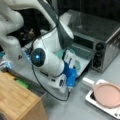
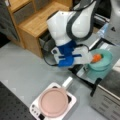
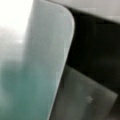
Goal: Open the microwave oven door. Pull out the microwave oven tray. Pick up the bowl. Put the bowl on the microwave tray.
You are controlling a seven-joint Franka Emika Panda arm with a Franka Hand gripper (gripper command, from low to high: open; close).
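The microwave oven [image 1: 100, 32] sits at the upper right of a front view, its three knobs in a column at the right front. The microwave oven door [image 2: 86, 81] hangs open and down, and the microwave oven tray [image 1: 82, 51] is drawn out over it, so the first two steps look done. The bowl [image 2: 101, 61], pale teal with something orange inside, sits right of centre in a front view, over the tray. The gripper [image 2: 93, 58] is at the bowl's near rim; whether its fingers are spread or pinching the rim cannot be told. The left half of the wrist view is filled by a pale teal curved surface [image 3: 37, 62], probably the bowl. Placing appears in hand: the bowl must rest flat on the tray. The pink plate [image 2: 53, 102] lies on the white hot plate [image 2: 36, 108] at lower centre.
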